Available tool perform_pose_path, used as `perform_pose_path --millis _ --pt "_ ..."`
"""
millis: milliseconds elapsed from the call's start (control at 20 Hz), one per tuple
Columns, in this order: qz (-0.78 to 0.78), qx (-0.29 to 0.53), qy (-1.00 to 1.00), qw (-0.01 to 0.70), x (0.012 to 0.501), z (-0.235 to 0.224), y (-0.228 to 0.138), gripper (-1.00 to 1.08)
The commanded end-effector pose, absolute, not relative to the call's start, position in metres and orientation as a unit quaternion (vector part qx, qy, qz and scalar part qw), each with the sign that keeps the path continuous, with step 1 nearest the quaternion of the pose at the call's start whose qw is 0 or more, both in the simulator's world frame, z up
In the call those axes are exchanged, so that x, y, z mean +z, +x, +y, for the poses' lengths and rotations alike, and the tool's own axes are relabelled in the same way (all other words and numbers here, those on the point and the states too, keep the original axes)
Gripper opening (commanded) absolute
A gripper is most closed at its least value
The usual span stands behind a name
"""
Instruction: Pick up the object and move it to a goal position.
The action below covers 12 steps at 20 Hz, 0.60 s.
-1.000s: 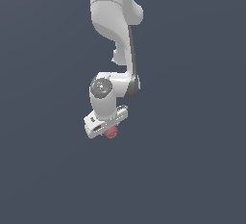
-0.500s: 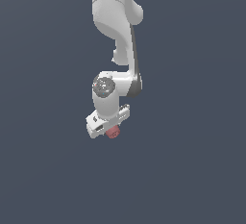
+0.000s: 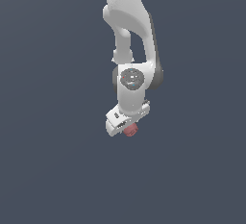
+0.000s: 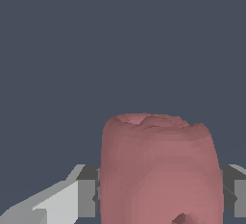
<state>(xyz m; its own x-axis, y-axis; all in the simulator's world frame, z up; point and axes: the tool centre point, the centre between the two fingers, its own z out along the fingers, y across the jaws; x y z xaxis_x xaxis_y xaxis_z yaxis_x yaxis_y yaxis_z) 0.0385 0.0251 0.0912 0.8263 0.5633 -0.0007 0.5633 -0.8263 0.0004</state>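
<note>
**A:** Object (image 3: 130, 130) first: where does it sit?

**B:** Tucked under the white gripper (image 3: 126, 125), its reddish-pink lump poking out just below the fingers. In the wrist view the object (image 4: 161, 170) fills the space between the two grey pads (image 4: 86, 196), one on each side, touching or nearly touching it. So the hand is closed down on the object, holding it.

**A:** What has changed over the last second?

**B:** Position. Arm, gripper and object have clearly moved in the exterior view, the whole group shifting towards that view's right. The object has stayed at the same spot under the gripper all along, so it travels with the hand and has not slipped.

**A:** Meaning for the task?

**B:** I judge the pick-up done and the carry under way. No goal marker shows in either view, so how far is left I cannot tell. Nor can I tell whether the object is clear of the ground, since the plain dark background gives no shadow or edge.

**A:** Count?

**B:** One object, one arm (image 3: 129, 31), one gripper with two fingers
</note>
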Motion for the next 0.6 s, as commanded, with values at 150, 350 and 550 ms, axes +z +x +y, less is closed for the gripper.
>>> perform_pose_path --millis 150,350,550 --pt "0.295 0.000 0.955 0.000 0.121 0.089 0.044 -1.00" --pt "0.295 0.000 0.956 0.000 0.139 0.127 0.049 -1.00" --pt "0.295 0.000 0.956 0.000 0.150 0.150 0.052 -1.00"
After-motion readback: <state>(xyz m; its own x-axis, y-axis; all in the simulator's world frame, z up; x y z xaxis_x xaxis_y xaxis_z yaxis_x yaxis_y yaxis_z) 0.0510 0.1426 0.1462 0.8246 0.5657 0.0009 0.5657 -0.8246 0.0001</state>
